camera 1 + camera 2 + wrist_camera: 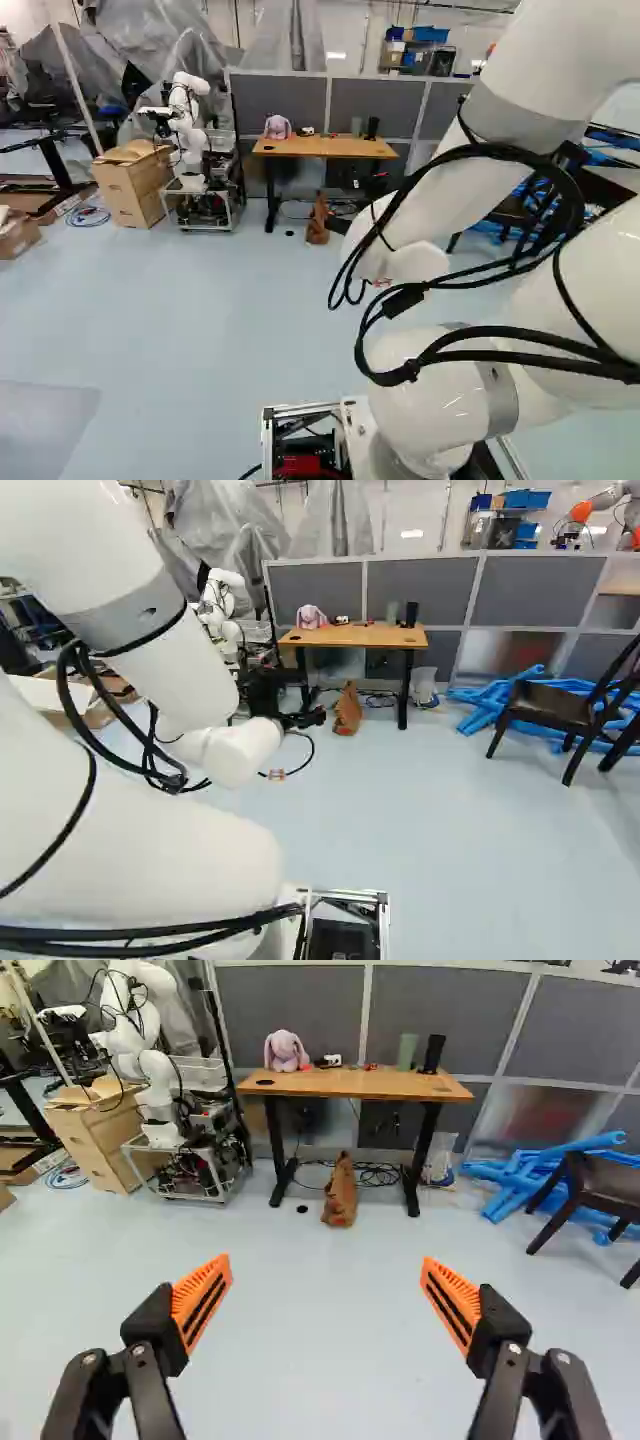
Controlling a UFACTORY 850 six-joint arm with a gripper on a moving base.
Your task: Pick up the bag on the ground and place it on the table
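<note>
In the left base view we see the brown bag (317, 222) standing on the floor (200, 300) by the wooden worktop (300, 147), which carries a pink plush toy (277, 127), with another robot (190, 125) to the left. The right base view shows us our claw (266, 693) just past the arm's white wrist (243, 752), left of the bag. In the wrist view our claw is open, its orange pads (203, 1300) spread wide, and the bag stands well ahead, between the worktop's two black legs (276, 1150).
</note>
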